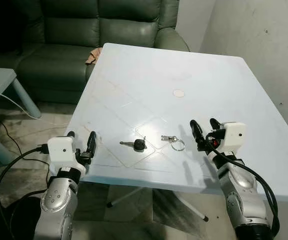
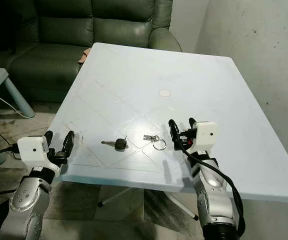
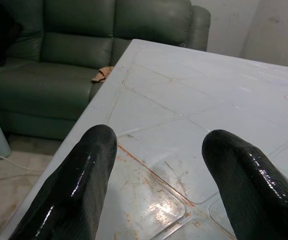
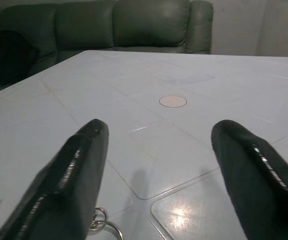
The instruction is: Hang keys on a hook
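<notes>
Reaching stage: you have not yet picked up anything.
Keys: black-headed key (image 1: pixel 136 145) and a small bunch on a ring (image 1: pixel 174 141) lie on the white table (image 1: pixel 224 85), near its front edge.
Right gripper (image 1: pixel 205 128): fingers spread, just beside the ring.
Left gripper (image 1: pixel 81 140): fingers spread, at the table's left front edge.
Next move: you likely lower the right fingers around the ring and close.
Hook: you have none in sight.
</notes>
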